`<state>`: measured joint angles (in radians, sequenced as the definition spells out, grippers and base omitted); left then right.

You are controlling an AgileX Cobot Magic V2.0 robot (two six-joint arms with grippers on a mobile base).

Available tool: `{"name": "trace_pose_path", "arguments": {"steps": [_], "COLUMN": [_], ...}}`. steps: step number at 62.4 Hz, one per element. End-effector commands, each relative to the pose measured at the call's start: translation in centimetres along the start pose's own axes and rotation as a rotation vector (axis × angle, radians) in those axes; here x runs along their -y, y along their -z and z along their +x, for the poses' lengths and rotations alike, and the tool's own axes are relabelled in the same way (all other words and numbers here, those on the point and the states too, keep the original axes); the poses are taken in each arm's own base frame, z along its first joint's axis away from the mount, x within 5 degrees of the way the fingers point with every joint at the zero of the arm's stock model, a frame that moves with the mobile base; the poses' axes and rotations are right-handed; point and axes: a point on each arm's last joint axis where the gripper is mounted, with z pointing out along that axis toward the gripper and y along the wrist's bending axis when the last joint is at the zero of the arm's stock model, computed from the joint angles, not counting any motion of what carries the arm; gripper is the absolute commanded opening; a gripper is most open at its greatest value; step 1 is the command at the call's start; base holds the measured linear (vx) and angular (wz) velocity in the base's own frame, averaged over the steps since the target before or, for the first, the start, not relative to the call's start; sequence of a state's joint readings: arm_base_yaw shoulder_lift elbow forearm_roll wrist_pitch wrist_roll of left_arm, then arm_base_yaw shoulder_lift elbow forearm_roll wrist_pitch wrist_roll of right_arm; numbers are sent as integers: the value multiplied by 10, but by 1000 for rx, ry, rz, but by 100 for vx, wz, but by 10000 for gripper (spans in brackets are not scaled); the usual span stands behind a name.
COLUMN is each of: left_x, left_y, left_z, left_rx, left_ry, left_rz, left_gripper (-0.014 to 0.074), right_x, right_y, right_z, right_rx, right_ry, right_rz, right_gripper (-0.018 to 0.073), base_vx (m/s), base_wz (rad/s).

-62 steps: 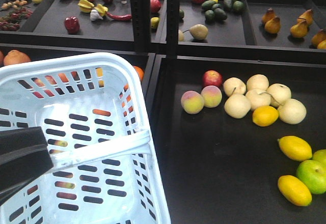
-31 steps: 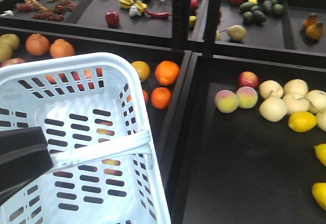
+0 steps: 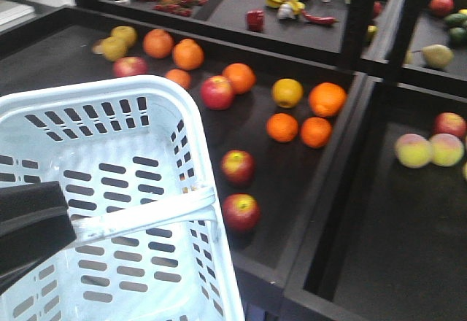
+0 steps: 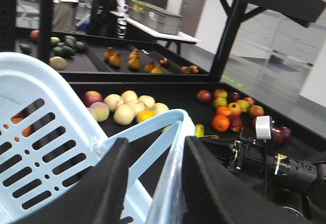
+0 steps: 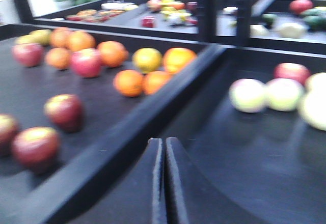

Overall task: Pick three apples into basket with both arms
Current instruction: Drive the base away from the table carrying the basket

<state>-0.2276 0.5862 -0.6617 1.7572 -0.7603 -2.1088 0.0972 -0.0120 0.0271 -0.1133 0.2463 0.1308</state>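
The left gripper (image 4: 158,147) is clasping the basket (image 4: 46,107) by its handle; pale fruits (image 4: 125,113) are lying beyond its fingertips, red and orange fruits (image 4: 229,116) farther right.

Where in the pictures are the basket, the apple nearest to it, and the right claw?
basket (image 3: 109,87): front view, on its far rim.
apple nearest the basket (image 3: 241,212): front view, middle of its red skin.
right claw (image 5: 163,145): right wrist view, midway between its closed fingertips.
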Motion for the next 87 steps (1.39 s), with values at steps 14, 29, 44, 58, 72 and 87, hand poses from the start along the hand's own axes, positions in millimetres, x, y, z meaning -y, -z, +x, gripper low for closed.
{"name": "trace_pose_path", "arguments": {"steps": [14,29,44,58,72,87], "left_x": [0,0,0,0,0,1], "left_y": [2,2,2,2,2,2], "left_z": [-9,-9,-9,-9,-9,-9], "left_rx": [31,31,31,31,31,29], "left_ry": [-15,-15,-15,-15,-15,-15], "left_rz": [-35,-35,-35,-35,-35,-32], "left_gripper": [-7,-7,-7,-7,-7,-6], "right_x": [-1,-1,-1,-1,-1,-1], "right_y": [0,0,0,0,0,0], "right_z": [-2,-2,-2,-2,-2,-2], "right_rx": [70,70,70,70,70,70], "right_ry": [18,18,18,18,18,18], "right_rz": [-8,-8,-8,-8,-8,-8], "right_gripper": [-5,-5,-5,-5,-5,-5], "base_vx": [-14,-15,-15,-14,-13,-8], "base_wz": [56,59,58,55,53,42]}}
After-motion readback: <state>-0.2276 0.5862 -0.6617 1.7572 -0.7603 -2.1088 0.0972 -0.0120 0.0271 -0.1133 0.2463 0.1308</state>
